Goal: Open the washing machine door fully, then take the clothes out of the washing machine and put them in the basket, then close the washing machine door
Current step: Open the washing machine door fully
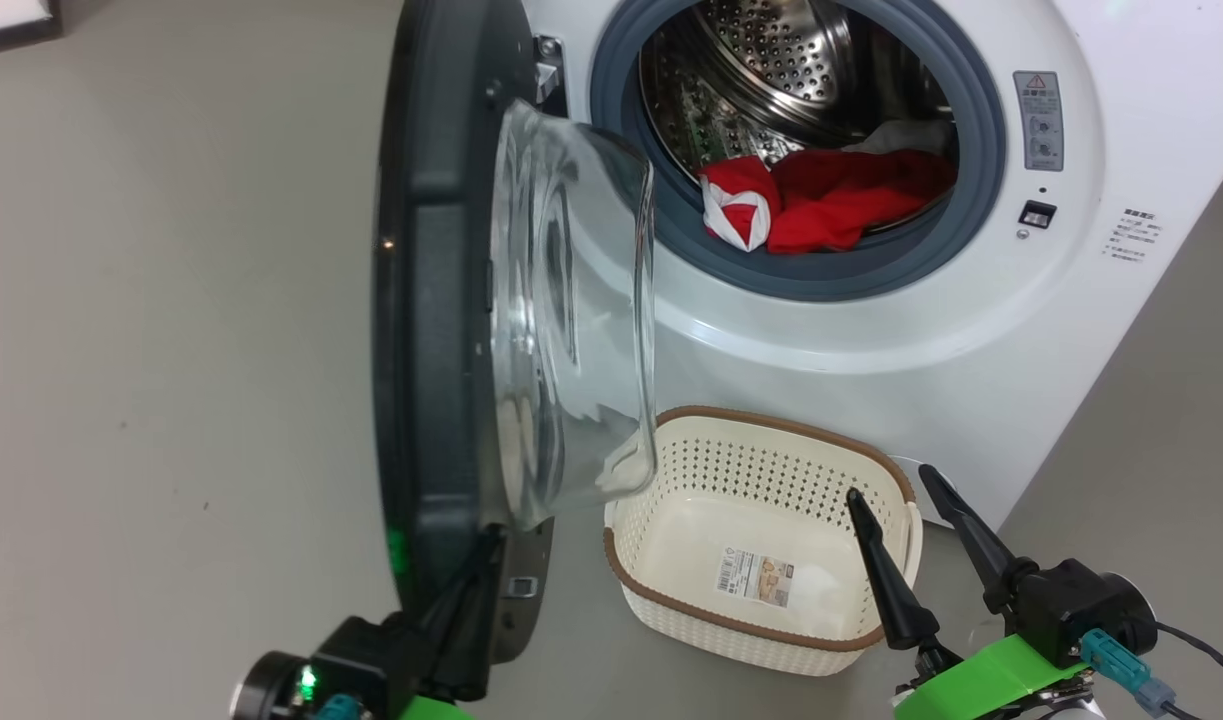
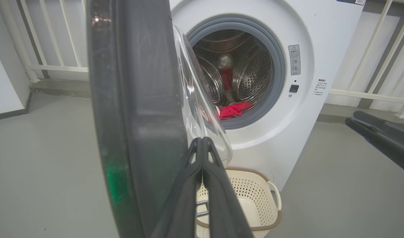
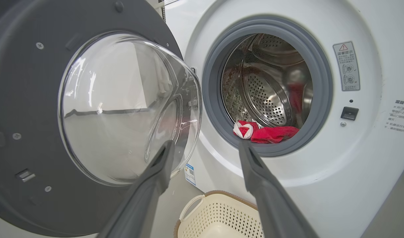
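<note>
washing machine (image 1: 871, 330): white front-loader, mouth uncovered, steel drum (image 1: 771, 70) visible through the grey ring (image 1: 971, 200).

door (image 1: 421, 300): swung out on its left-side hinge and almost edge-on in the head view. black rim faces the robot, glass bowl (image 1: 571, 320) bulges toward the machine. judged about half open, not yet folded back flat.

basket (image 1: 751, 470): on the floor just in front of the machine, below the mouth and partly under the glass bowl. holds nothing but a paper label (image 1: 756, 575).

clothes (image 1: 841, 205): red bundle with white trim at the front lip of the drum, resting on the grey ring. a pale piece lies behind it. nothing has been lifted out.

left gripper (image 1: 486, 545): fingers pressed together, nothing between them. they lie along the lower inner edge of the door. firm contact cannot be confirmed.

right gripper (image 1: 891, 482): fingers spread wide and empty, over the near right corner of the basket, pointing toward the mouth.

step in hand, as judged: first one, opening the door fully.

next move calls for the shut left fingers to push the rim further leftward until the door stops, without slipping onto the glass. then the right arm has a clear path to the red bundle at the lip.
</note>
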{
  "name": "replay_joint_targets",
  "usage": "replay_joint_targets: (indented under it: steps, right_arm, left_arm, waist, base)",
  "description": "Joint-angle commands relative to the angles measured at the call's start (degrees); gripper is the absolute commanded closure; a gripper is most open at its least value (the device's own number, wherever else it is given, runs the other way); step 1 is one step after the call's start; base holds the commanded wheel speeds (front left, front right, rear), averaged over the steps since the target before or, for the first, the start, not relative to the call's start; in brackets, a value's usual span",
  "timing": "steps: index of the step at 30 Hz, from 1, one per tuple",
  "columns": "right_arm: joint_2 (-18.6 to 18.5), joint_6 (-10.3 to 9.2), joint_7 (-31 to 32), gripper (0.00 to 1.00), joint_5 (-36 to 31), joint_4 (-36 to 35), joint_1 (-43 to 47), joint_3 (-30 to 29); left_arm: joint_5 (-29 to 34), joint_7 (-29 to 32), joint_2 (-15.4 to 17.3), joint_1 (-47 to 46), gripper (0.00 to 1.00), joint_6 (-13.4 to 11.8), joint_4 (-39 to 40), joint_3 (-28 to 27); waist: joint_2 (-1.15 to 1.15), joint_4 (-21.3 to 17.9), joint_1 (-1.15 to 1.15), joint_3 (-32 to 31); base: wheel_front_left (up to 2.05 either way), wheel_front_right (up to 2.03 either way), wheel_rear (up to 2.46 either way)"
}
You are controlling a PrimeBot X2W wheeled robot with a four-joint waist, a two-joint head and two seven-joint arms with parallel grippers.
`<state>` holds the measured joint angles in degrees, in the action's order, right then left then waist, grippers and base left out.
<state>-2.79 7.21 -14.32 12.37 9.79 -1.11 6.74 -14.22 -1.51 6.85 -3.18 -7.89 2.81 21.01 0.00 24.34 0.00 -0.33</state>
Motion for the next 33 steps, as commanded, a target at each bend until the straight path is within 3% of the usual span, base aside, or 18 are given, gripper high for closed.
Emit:
replay_joint_targets:
  steps: [1,16,33]
  right_arm:
    - [-0.1,0.28,-0.7,0.0,-0.3,-1.3,-0.3,1.5]
    - [-0.1,0.28,-0.7,0.0,-0.6,-0.7,0.4,2.0]
    - [-0.1,0.28,-0.7,0.0,-1.7,-0.5,0.1,2.6]
  left_arm:
    - [-0.3,0.4,1.2,-0.8,1.0,-1.2,1.2,-3.3]
    - [-2.0,-0.8,3.3,-0.1,1.0,-4.6,-0.6,-8.9]
    - [-4.3,-2.0,5.6,-4.0,1.0,-4.3,-5.0,-12.5]
  waist:
    - [0.0,0.2,0.0,-0.1]
    - [0.0,2.8,0.0,-1.3]
    - [0.0,3.8,0.0,0.2]
  base:
    - [0.0,0.0,0.0]
    - [0.0,0.0,0.0]
    - [0.0,0.0,0.0]
